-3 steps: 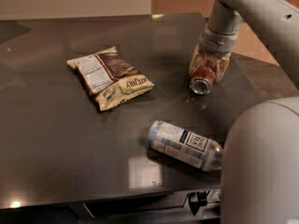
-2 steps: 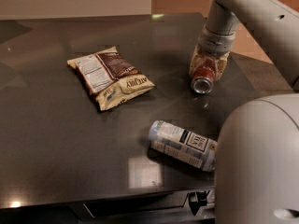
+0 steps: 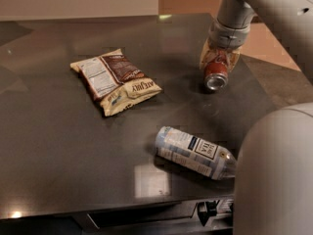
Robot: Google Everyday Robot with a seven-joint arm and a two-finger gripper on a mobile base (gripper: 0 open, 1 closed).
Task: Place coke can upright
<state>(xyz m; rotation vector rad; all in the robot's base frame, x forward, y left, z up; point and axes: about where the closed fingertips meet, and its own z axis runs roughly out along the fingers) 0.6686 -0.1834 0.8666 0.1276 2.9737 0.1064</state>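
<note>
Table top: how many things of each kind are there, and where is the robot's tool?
Soda cans: 1, the coke can, gripped tilted in the tool at the far right of the table.
Bottles: 1, the bottle, lying on its side.
Snack bags: 1, the snack bag, lying flat.
Total: 3
</note>
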